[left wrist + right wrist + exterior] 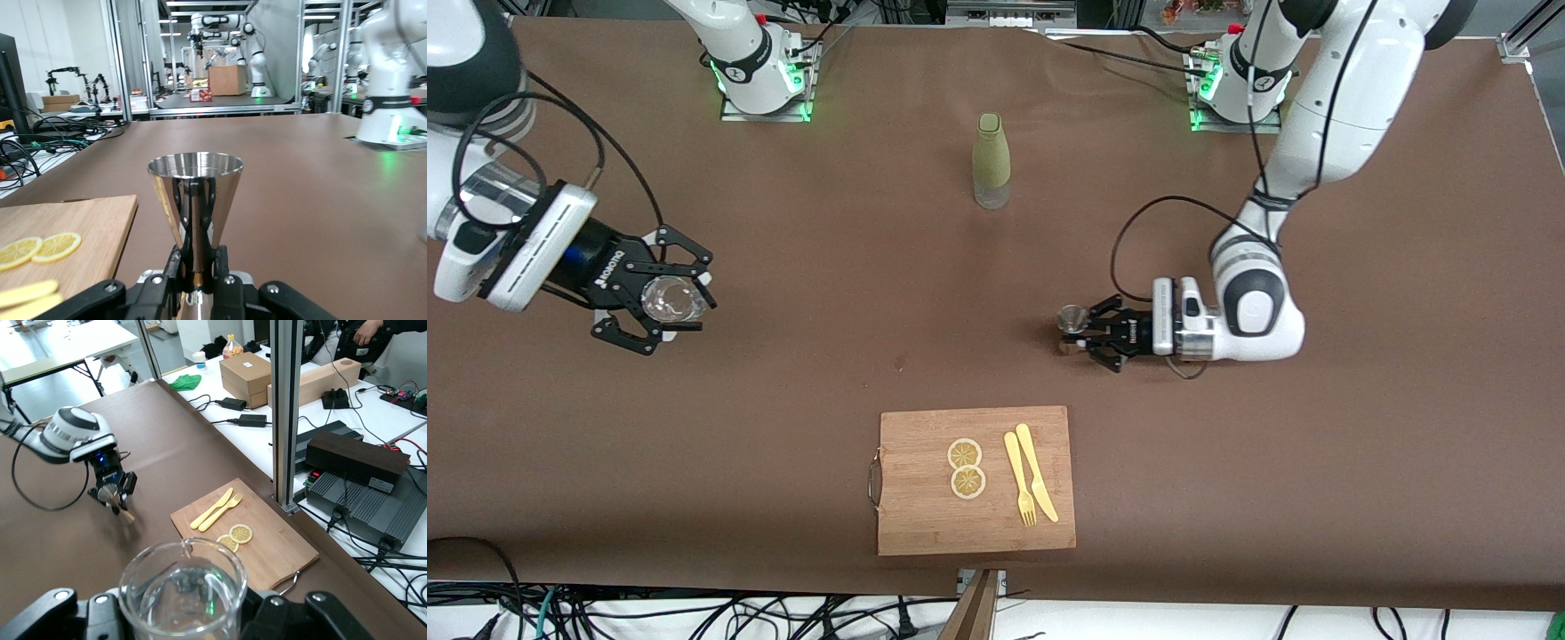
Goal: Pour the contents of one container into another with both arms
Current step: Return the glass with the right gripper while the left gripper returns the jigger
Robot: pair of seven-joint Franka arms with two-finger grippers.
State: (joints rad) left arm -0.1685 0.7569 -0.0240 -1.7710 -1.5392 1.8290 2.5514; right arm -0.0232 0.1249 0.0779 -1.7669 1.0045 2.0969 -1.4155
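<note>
While both arms hold their vessels over the brown surface (pixel 1360 427), the left claw (pixel 1083 332) grips a steel jigger (pixel 1070 317) by its narrow waist, upright and low over the middle of the surface, with the jigger's mouth open to the top. The right claw (pixel 667 302) is closed around a clear glass pitcher (pixel 669 300), carried upright above the right arm's end of the surface; the right wrist view shows its rim and pouring lip (pixel 183 577) from just above. The two vessels are well apart. A green bottle (pixel 991 160) stands upright between the two arm bases, farther from the front camera than the jigger. Nearer to that camera lies a wooden cutting board (pixel 925 524) with a metal handle (pixel 873 480) on the side toward the right arm's end. On it rest two lemon slices (pixel 966 468), overlapping, and beside them a yellow fork (pixel 1019 480) and yellow knife (pixel 1036 471), lying side by side.
</note>
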